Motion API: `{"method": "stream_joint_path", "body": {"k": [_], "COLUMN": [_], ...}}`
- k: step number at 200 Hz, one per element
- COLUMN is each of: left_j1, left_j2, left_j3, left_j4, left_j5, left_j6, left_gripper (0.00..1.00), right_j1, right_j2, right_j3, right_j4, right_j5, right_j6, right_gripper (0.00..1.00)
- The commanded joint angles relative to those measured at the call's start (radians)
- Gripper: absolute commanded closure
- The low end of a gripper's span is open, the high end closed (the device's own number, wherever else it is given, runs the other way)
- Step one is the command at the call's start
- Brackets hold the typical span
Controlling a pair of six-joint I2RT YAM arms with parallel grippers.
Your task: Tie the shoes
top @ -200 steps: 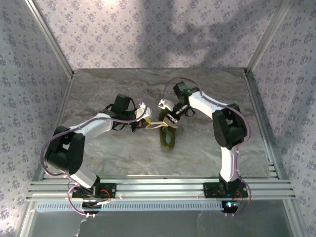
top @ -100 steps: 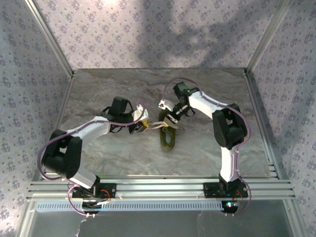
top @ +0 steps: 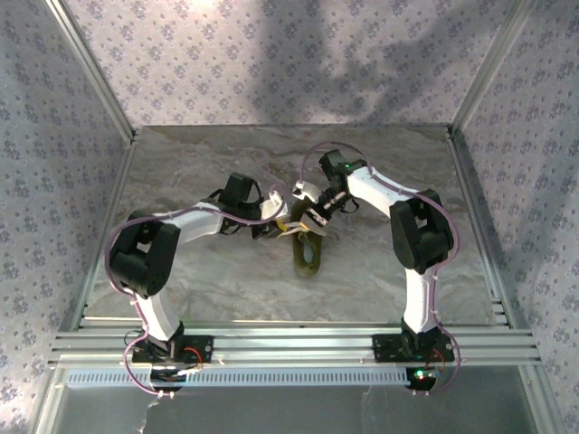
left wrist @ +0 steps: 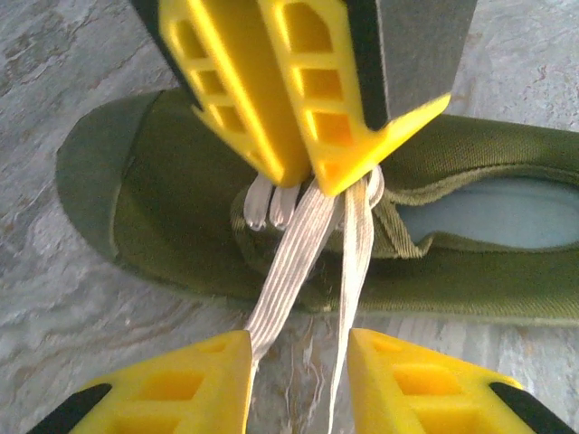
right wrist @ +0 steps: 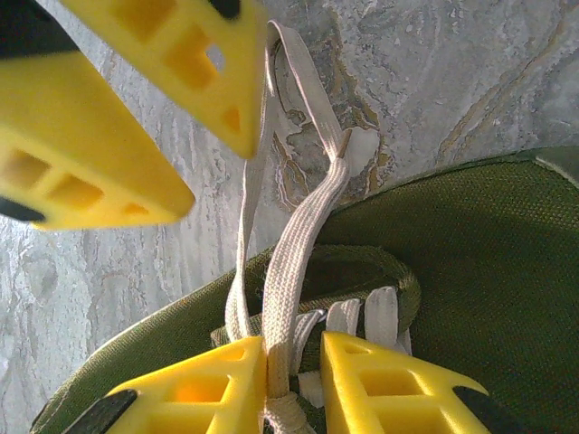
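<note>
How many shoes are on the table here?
1. The olive-green shoe lies near the middle of the table, between the left gripper and the right gripper, with its whitish laces stretched between them. None seems hidden.

Even, moderate light leaves broad shadows on the back wall (top: pixel 362 54); wrist views are bright, the nearest jaws slightly blurred.

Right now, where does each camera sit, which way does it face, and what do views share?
Top external: above and behind the bases, facing down at the grey marbled table; left arm and right arm show.
Left wrist: on that wrist, faces the small olive-green canvas shoe side-on; left gripper at bottom.
Right wrist: on that wrist, faces down on shoe and whitish flat laces; right gripper at bottom.
Shared: both wrist views hold shoe, laces and the opposite gripper.
</note>
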Motion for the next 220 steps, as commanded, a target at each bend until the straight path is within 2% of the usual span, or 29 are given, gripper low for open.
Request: {"method": "stream_joint_path", "body": {"k": [1, 48, 92, 124, 220], "left_j1": [-0.021, -0.047, -0.058, -0.058, -0.024], "left_j2": [0.031, 0.082, 0.102, 0.106, 0.038], "left_j3": [0.041, 0.069, 0.070, 0.068, 0.019], "left_j4": [0.036, 0.057, 0.070, 0.076, 0.109], "left_j5": [0.051, 0.019, -0.022, -0.030, -0.036], "left_j6": [0.044, 0.046, 0.052, 0.050, 0.046], "left_gripper": [0.67, 0.67, 0.60, 0.64, 0.65], "right_j1": [-0.011, -0.014, -0.014, -0.014, -0.014], "right_j2": [0.008, 0.008, 0.007, 0.008, 0.013], "right_j3": [-0.006, -0.009, -0.009, -0.009, -0.006], "right_j4": [-0.059, -0.067, -0.071, -0.074, -0.077], "right_j5": [-0.004, -0.011, -0.015, -0.012, -0.002], "right_j6": [-0.006, -0.012, -0.015, -0.015, -0.016], "right_gripper": [0.76, 0.77, 0.76, 0.77, 0.77]}}
